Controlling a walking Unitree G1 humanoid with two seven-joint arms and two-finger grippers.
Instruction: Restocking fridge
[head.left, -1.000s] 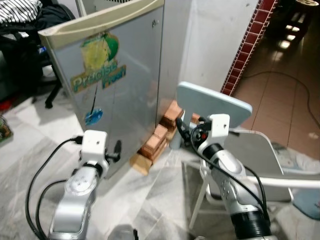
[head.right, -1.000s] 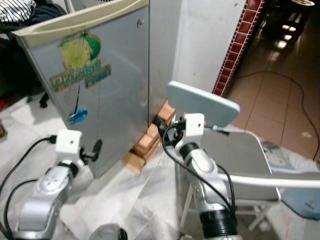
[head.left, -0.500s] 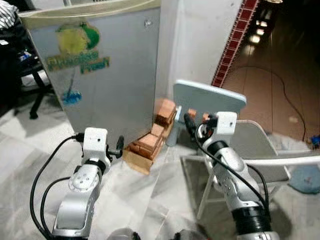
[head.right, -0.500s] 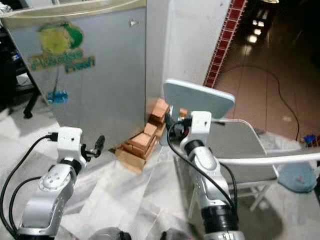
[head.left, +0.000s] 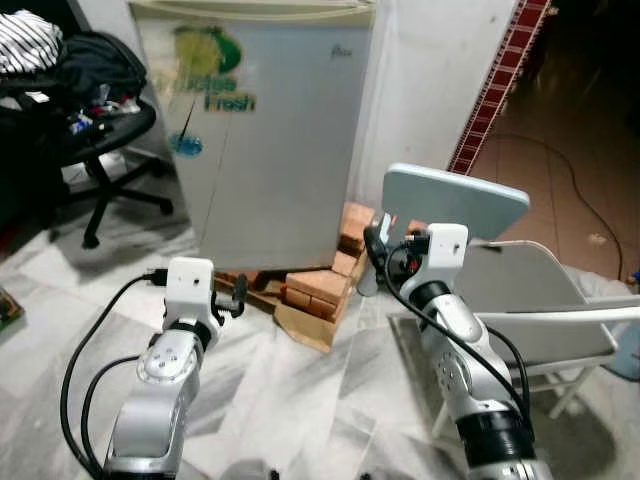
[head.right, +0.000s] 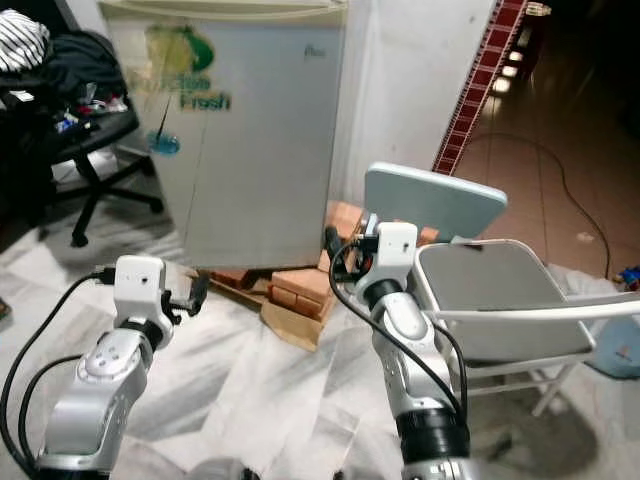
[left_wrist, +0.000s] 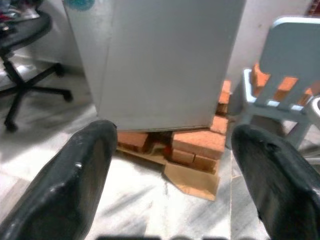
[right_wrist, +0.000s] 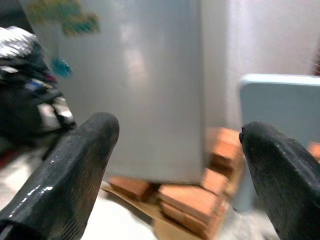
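A black office chair (head.left: 95, 140), piled with dark clothing and a striped garment (head.left: 35, 40), stands at the far left on the pale marbled floor (head.left: 330, 400). Just beside it, against the white wall (head.left: 430, 70), sits the fridge (head.left: 275, 140), a compact silver-grey unit with a cream top edge and its door closed. A green-and-yellow sticker (head.left: 212, 70) with lettering sits high on the door, and a small blue sticker (head.left: 185, 145) lies below it. The fridge is raised off the floor on a stack of red bricks (head.left: 320, 290) and a wooden board (head.left: 305, 328) that juts out at its right front corner.

The left claw (head.left: 235, 297) is held low in front of the fridge's lower left part, apart from it, its two black fingers (left_wrist: 75, 185) spread wide with nothing between them. The right claw (head.left: 375, 235) is raised near the bricks at the fridge's right side, and its fingers (right_wrist: 75, 165) likewise stand wide apart and empty.

Just right of the right claw, a pale blue plastic chair back (head.left: 455, 200) stands near the bricks. A grey folding chair (head.left: 530, 300) stands further right. A band of red wall tiles (head.left: 495, 85) runs up the wall edge, and a dark cable (head.left: 580, 195) trails over the brown tiled floor beyond.
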